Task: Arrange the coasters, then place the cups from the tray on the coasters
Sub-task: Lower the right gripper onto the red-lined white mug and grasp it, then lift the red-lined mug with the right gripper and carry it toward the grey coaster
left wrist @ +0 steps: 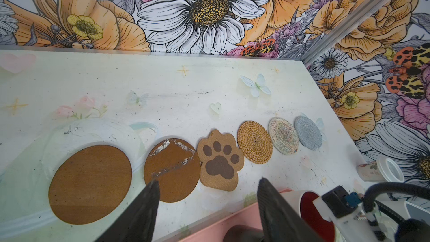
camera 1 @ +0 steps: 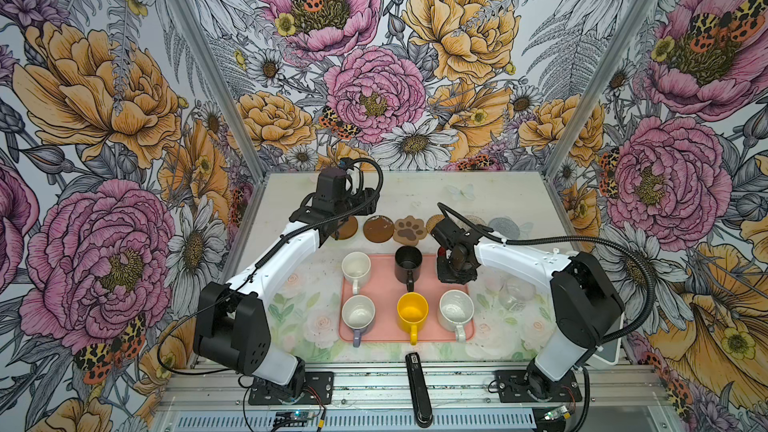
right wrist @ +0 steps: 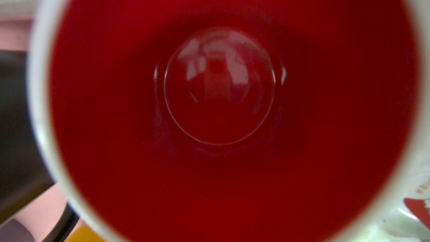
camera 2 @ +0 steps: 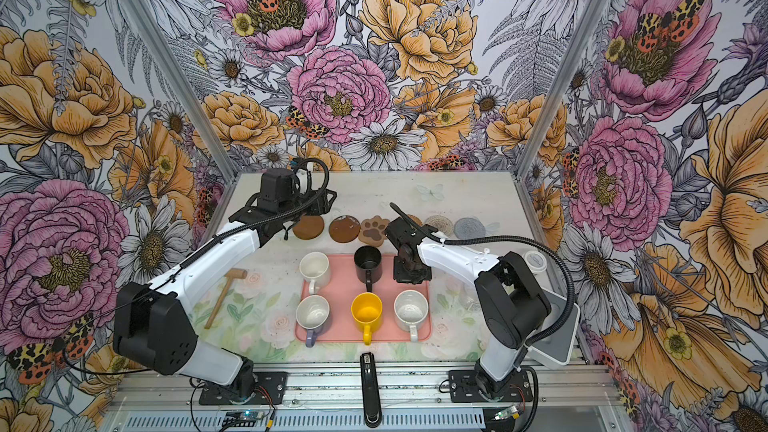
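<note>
Cups: five stand upright on the tray (camera 1: 384,284), at lower centre in both top views. The white mug (camera 1: 356,266) and black mug (camera 1: 408,261) form the upper row. The lavender mug (camera 1: 358,311), yellow mug (camera 1: 412,311) and speckled mug (camera 1: 456,310) form the lower row. The red-lined mug (right wrist: 221,112) sits at the tray's upper-right corner.

Coasters: six lie in a row just above the tray. From the left these are the brown disc (left wrist: 90,183), scuffed brown disc (left wrist: 172,169), paw coaster (left wrist: 220,162), golden round (left wrist: 254,142), whitish round (left wrist: 283,135) and blue round (left wrist: 308,132).

Surface: the pale tabletop (left wrist: 186,103) is scuffed and printed with faint roses and butterflies. Bold floral wallpaper covers the walls.

Writing: red-and-white print on the clear plastic cup beside the red-lined mug is too blurred to read.

Arms: the right gripper (camera 1: 455,272) points straight down over the red-lined mug; its jaws grip the mug. The left gripper (left wrist: 208,181) hovers above the row's left end, jaws spread.
</note>
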